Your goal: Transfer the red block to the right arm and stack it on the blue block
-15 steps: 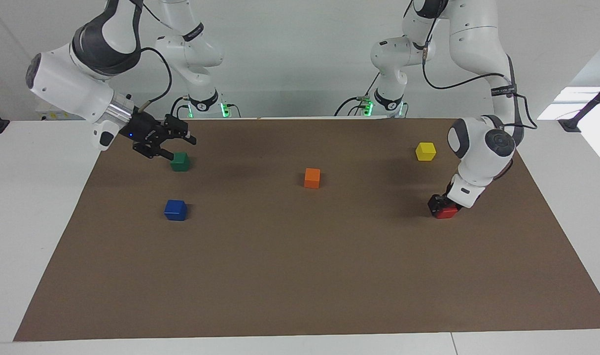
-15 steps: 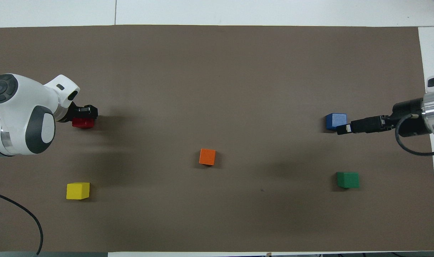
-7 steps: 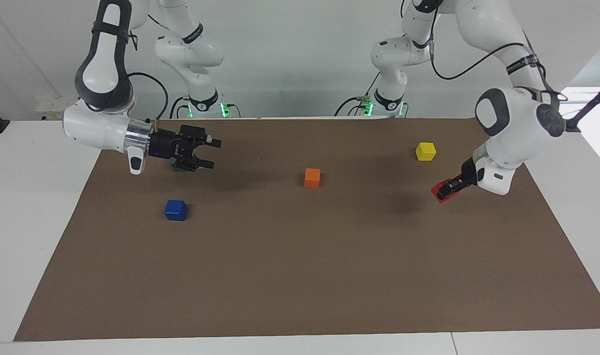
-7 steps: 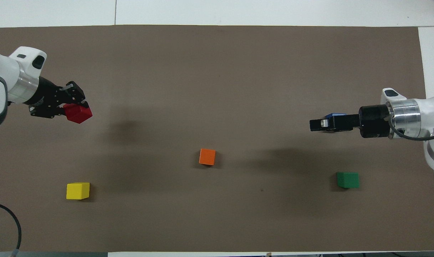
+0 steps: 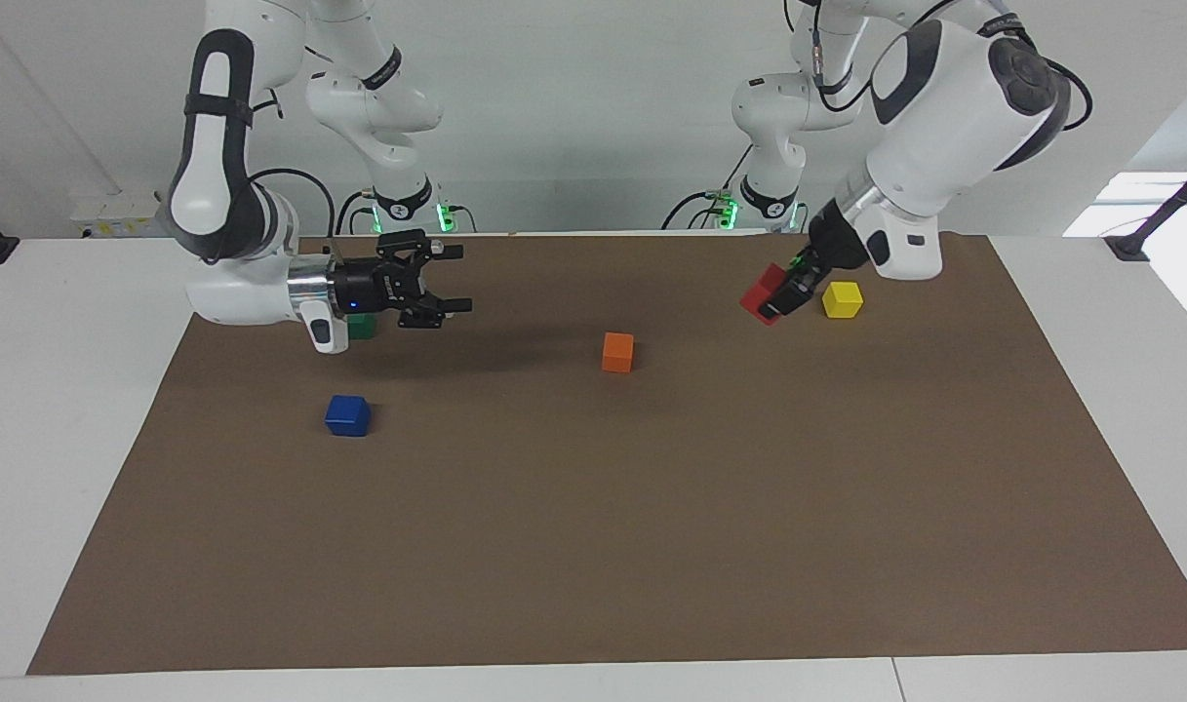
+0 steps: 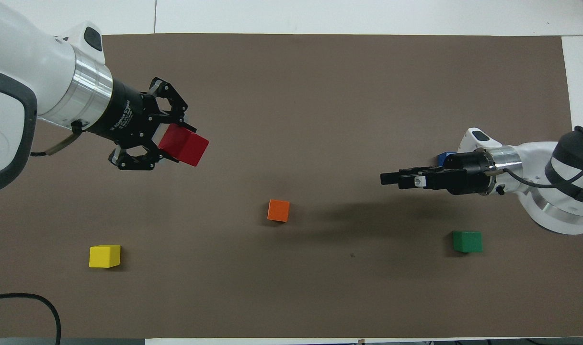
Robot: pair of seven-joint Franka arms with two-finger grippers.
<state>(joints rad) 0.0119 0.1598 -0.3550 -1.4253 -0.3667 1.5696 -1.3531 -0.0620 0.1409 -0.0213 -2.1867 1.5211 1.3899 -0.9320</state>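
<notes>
- Handover was the step in hand: the left gripper (image 5: 783,295), up over the brown mat (image 5: 593,546) by the yellow block (image 5: 842,299), clamped the red block (image 5: 761,292).
- At nine o'clock from it in the facing view, the right gripper (image 5: 449,278) hung with fingers spread, level.
- Blue block (image 5: 347,414) lay farthest from the robots, at seven o'clock from the right gripper.
- Next, I judged, the grippers had to meet mid-table.

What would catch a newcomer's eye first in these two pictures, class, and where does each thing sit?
The red block stands out first, held tilted in the air by the left gripper toward the left arm's end of the brown mat. Next comes the right gripper, fingers open and pointing toward it, raised over the mat near the green block. The blue block waits on the mat at the right arm's end.
</notes>
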